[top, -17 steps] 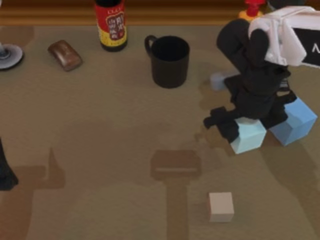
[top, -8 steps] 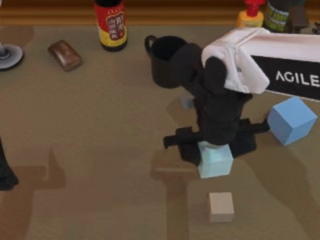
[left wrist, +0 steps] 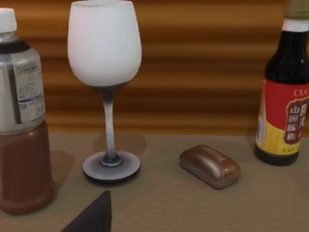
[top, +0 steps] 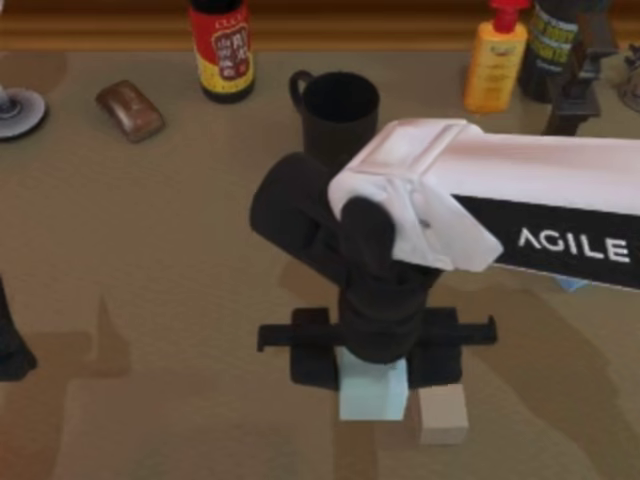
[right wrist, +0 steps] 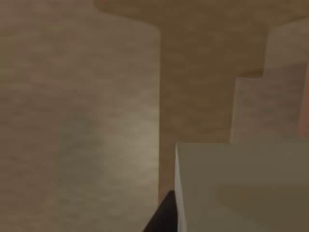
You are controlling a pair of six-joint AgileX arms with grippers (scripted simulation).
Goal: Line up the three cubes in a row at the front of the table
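— Where's the right gripper [top: 372, 385]?

— Low in the middle of the top view, toward the front. Its black fingers are pinched on the pale mint cube [top: 372, 392], one on each side. The close wrist view shows that cube [right wrist: 241, 186] filling the lower right corner over the woven table [right wrist: 77, 96].

— And the other cubes?

— The small beige cube [top: 443, 413] sits just right of the mint one, with a narrow gap between them. Of the sky-blue cube [top: 570, 284], only a sliver peeks out under the white arm at the right.

— The left arm?

— Parked at the left edge [top: 12, 345]; I can't tell how its fingers stand. Its camera looks at a wine glass [left wrist: 105, 87], a brown lump [left wrist: 210, 165] and a soy sauce bottle [left wrist: 284, 96].

— Anything behind?

— A black mug [top: 338, 105] at upper centre and a yellow bottle [top: 494, 62] upper right.
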